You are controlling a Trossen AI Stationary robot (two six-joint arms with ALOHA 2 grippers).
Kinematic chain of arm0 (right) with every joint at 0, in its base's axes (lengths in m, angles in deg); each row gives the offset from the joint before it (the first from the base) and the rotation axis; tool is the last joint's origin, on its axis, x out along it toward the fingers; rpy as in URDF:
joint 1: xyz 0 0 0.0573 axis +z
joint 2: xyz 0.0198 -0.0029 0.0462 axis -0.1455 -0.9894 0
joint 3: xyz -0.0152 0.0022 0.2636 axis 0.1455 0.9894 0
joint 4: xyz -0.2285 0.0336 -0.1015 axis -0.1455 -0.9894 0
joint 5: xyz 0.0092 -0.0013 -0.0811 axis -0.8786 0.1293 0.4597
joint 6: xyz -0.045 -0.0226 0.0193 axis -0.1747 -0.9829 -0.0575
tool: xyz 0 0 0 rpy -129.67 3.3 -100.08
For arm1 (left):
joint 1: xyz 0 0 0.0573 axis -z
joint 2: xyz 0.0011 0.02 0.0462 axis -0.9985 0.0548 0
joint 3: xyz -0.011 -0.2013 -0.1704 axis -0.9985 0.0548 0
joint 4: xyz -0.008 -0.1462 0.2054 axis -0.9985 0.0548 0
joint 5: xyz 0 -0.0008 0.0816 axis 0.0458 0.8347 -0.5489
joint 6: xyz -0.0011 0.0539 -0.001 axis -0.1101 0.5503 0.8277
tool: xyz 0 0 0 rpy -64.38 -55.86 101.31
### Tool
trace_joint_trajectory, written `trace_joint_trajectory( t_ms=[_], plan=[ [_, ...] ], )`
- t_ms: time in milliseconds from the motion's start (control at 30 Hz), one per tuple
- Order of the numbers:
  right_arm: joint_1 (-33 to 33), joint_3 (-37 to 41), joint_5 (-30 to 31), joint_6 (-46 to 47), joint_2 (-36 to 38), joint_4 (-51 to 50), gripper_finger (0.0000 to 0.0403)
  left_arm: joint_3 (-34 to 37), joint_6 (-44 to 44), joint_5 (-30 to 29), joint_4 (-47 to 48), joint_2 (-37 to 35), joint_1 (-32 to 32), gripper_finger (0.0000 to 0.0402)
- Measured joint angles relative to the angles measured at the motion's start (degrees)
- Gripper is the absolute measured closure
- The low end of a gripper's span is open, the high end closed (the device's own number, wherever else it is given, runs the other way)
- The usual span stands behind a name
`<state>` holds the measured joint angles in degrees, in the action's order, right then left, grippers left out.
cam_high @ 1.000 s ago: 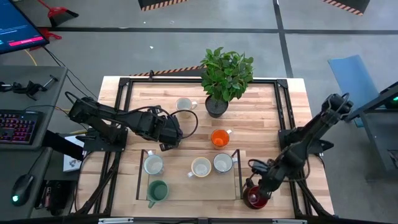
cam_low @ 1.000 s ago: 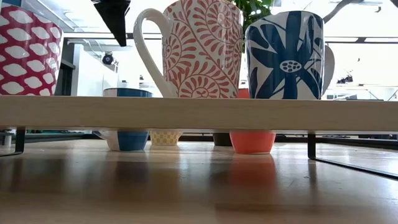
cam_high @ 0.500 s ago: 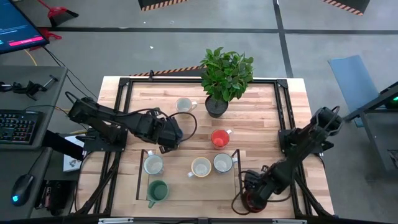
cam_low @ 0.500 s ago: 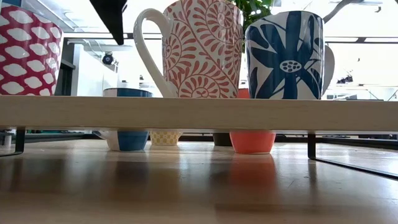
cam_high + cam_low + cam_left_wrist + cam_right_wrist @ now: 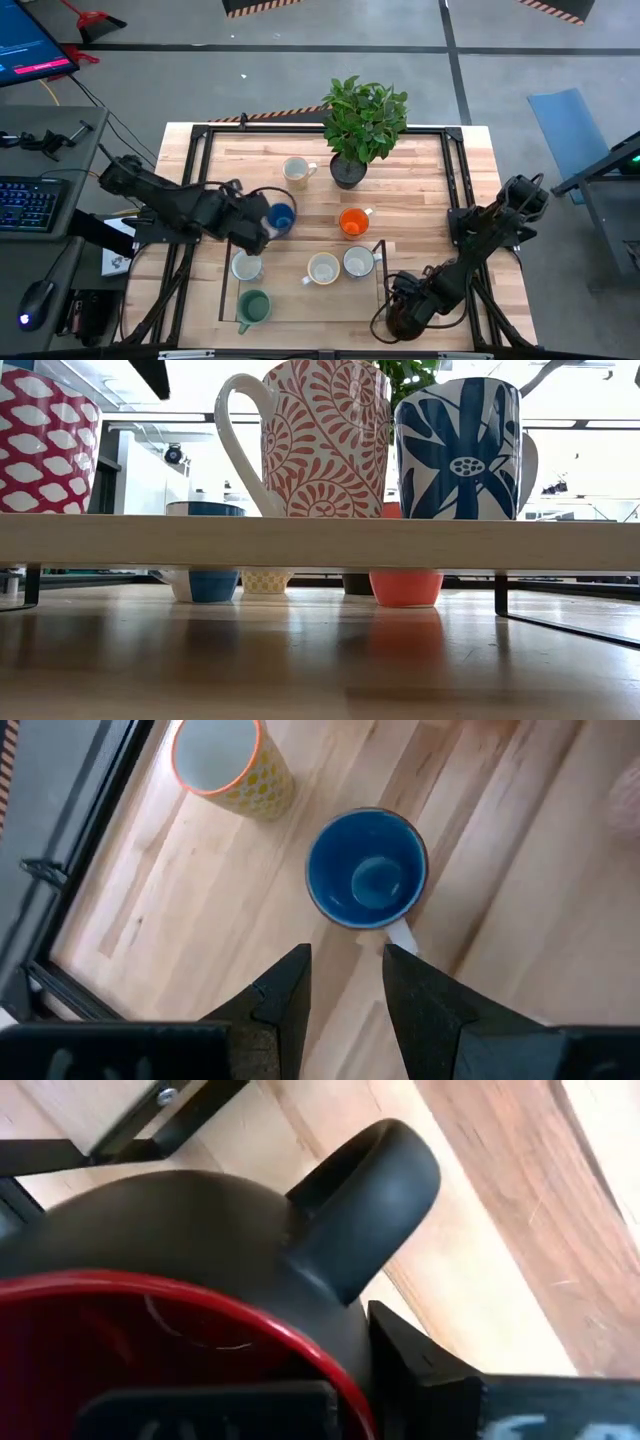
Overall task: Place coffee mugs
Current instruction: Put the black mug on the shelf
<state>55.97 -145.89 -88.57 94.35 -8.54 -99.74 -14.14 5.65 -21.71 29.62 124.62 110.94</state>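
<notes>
Mugs are spread over the tabletop (image 5: 420, 180), and the one that matters for the left arm is the blue mug (image 5: 367, 868), which stands upright just ahead of the left claw (image 5: 346, 982). In the left wrist view that claw's two dark fingers are spread with nothing between them, and the mug's short white handle (image 5: 401, 936) points back toward the gap, nearer to one finger than the other. The mug is well below the fingertips and apart from them. A yellow-dotted mug with an orange rim (image 5: 226, 762) stands farther ahead and off to one side. From above, the left claw (image 5: 256, 232) sits at the near edge of the blue mug (image 5: 281, 217), with the orange mug (image 5: 352, 222) well apart on its far side. My judgement is that any regrasp would turn on that handle, since it lies almost in line with the opening. The right claw (image 5: 405, 320) is low at the near right corner of the tabletop, and the right wrist view shows it pinching the dark red mug (image 5: 160, 1280) by the rim, with the mug's dark handle (image 5: 365, 1200) sticking out away from the claw. The right arm is the nearer one to the rack holding the green mug (image 5: 254, 306) and three pale mugs.
</notes>
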Motion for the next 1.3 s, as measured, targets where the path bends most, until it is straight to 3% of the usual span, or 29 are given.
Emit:
trace_joint_trajectory(
  t_ms=[167,367,533,700,833,967,1300],
  plan=[
    [1.37,0.02,-0.08,0.64,2.68,-6.60,0.0399,0.00,-5.41,0.09,4.05,-4.42,5.02,0.0289],
    [4.13,-0.65,3.67,10.45,13.19,-20.23,0.0401,-0.04,-11.57,4.46,5.06,-10.07,11.65,0.0289],
    [6.61,-6.75,17.79,19.03,21.42,-30.15,0.0402,-0.09,-15.72,9.96,5.23,-12.21,17.65,0.0289],
    [6.39,-14.29,32.76,16.62,23.93,-31.06,0.0402,0.57,-16.79,13.78,5.28,-12.32,23.28,0.0289],
    [3.67,-20.62,41.23,6.43,21.96,-25.62,0.0402,1.71,-20.89,14.45,5.46,-12.34,27.32,0.0289],
    [-1.54,-27.78,43.90,-10.92,17.55,-18.25,0.0402,1.73,-25.95,14.45,5.42,-12.37,30.47,0.0289],
    [-18.18,-54.51,33.55,-50.04,-3.25,-17.60,0.0403,1.73,-31.24,12.86,5.38,-12.35,32.67,0.0289]
  ],
)
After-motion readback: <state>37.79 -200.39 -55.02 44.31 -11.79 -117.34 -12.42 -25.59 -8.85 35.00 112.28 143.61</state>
